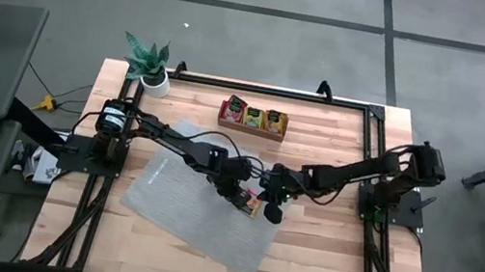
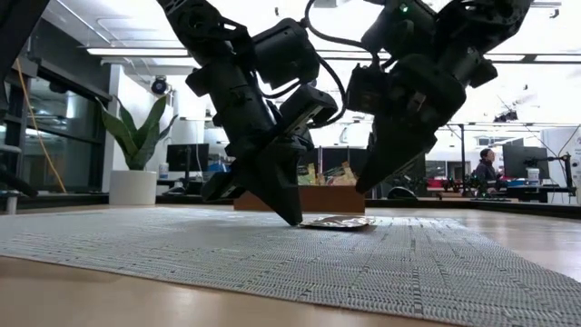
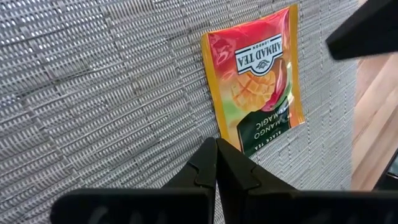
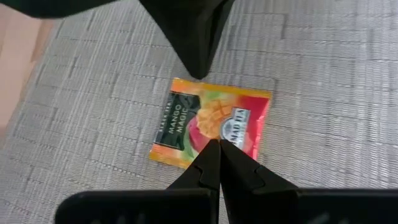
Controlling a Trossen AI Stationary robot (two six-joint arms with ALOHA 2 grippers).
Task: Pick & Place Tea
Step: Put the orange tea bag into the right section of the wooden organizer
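One tea sachet, orange and red with a dark label end, lies flat on the grey woven mat near the table's middle. My left gripper is shut and slants down from the left. Its tip is down on the mat at the sachet's dark label end. My right gripper is also shut. It hangs above the sachet from the right, with its tip clear of the sachet. My left gripper's shut fingertips rest on the mat right at the sachet's corner by the dark label. They slant down from the table's left. Whether they press the sachet's edge itself or only the mat beside it, I cannot tell. The sachet lies flat.
A brown wooden tray with several sachets standing in it sits at the far middle of the table. A potted plant stands at the far left corner. Black frame rails run along the table's edges. A person sits in the room beyond.
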